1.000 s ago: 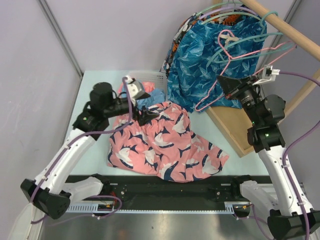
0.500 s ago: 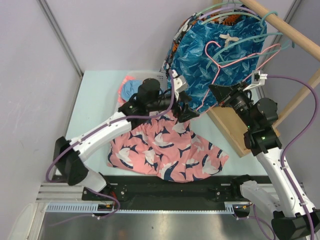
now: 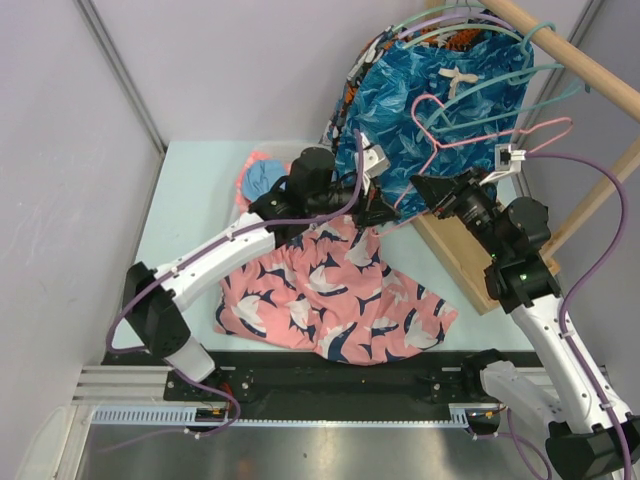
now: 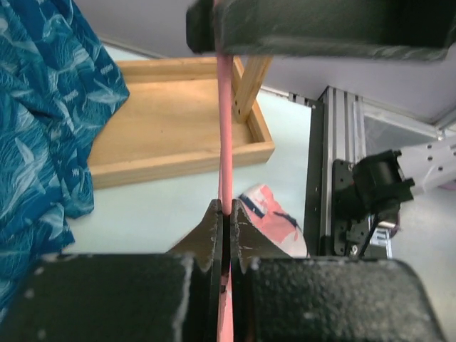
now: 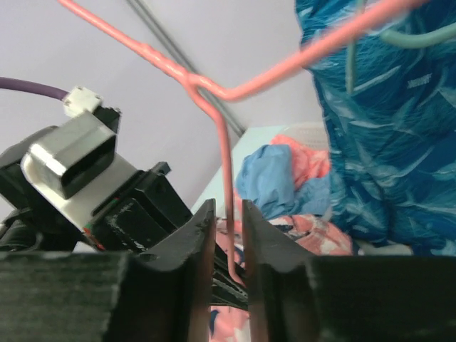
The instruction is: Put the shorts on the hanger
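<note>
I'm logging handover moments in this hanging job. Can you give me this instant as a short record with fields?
left tool: shut on the hanger wire
right tool: jaws close around the same wire with thin gaps showing; firm grip unclear
hanger position: held in the air in front of the blue leaf-print shorts
shorts: lying crumpled on the table, not yet on the hanger
task stage: hanger between both tools, shorts not picked up
</note>
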Action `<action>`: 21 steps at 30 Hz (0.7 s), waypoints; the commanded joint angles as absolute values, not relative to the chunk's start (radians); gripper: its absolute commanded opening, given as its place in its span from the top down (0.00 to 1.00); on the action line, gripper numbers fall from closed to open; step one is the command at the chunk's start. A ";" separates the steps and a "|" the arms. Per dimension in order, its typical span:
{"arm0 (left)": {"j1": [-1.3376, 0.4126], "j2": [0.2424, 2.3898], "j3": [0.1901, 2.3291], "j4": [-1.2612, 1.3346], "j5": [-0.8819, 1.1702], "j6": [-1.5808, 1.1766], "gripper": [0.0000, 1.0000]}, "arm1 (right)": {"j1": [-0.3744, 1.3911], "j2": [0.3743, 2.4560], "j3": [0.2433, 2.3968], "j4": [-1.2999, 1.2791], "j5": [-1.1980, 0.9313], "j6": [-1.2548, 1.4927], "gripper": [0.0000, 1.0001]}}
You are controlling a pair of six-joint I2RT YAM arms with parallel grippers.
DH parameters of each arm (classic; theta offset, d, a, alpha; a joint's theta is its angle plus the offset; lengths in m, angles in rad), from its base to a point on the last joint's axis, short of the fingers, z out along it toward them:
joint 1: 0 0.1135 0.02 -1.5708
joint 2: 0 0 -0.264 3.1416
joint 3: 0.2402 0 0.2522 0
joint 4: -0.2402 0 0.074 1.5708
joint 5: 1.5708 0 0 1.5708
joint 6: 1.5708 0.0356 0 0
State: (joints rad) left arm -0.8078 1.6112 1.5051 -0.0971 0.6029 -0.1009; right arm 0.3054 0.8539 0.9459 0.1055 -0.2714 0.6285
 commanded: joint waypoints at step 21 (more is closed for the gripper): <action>-0.583 1.163 1.246 -0.821 0.618 0.546 1.00 | 0.402 0.920 1.158 -0.246 -0.772 -0.207 0.22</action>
State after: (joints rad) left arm -0.5949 1.1728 1.2442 -0.7502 0.6285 0.5072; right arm 0.3450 0.8543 1.0470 -0.1116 -0.7975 0.0441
